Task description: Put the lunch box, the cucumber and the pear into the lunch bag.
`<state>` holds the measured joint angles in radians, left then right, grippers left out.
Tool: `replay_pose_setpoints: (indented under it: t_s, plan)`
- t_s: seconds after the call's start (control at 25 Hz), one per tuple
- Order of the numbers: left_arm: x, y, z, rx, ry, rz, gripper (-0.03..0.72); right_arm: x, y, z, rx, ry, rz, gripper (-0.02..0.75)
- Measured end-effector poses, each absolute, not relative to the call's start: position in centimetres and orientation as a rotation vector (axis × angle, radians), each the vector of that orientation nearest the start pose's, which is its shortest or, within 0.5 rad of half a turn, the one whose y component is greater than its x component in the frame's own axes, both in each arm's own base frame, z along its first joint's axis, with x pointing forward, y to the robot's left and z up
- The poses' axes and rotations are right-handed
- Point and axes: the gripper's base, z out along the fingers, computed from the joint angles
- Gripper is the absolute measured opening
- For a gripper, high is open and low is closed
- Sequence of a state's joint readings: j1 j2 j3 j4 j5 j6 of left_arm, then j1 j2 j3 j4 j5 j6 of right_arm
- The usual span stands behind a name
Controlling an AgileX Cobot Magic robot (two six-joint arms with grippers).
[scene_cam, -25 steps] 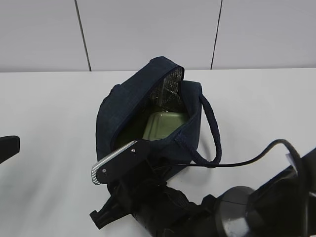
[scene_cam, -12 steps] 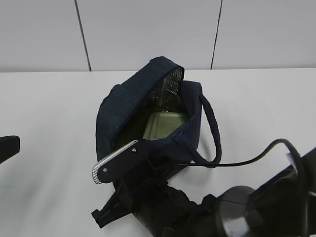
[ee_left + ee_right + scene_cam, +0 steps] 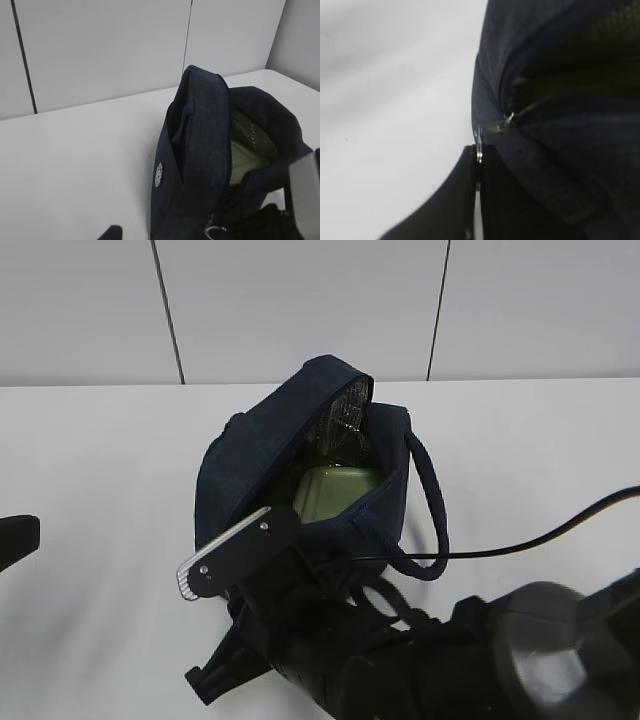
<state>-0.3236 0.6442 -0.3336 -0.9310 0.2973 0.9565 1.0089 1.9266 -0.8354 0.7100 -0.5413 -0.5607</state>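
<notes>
Pinching the zipper pull (image 3: 479,137) at the lunch bag (image 3: 260,455)'s near end, the closed right claw (image 3: 478,155) faces the zipper line running away toward the lunch box (image 3: 335,490).

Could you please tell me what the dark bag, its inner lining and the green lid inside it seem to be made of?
The dark navy boxy lunch bag looks like matte woven fabric, going by its heathered texture. Its silvery lining appears to be quilted foil, shiny and crinkled. The sage-green lunch box lid looks like smooth, satin-finished plastic, though silicone can't be ruled out.
</notes>
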Motion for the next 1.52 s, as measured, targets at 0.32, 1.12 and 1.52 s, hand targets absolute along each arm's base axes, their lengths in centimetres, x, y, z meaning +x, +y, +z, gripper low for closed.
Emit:
replay_pose_setpoints:
  t_s: [0.32,1.12,1.52]
  plan:
    - [11.9,-6.6,25.0,0.44,1.984,-0.517,0.241,21.4,27.5,19.0,-0.742,1.89,0.25,0.0]
    - [21.4,-8.9,23.4,0.865,2.102,-0.808,0.329,20.5,26.2,22.6,-0.705,1.894,0.294,0.0]
    - [23.1,-10.1,20.4,1.102,1.977,-0.745,0.329,20.4,26.2,22.5,-0.706,1.903,0.302,0.0]
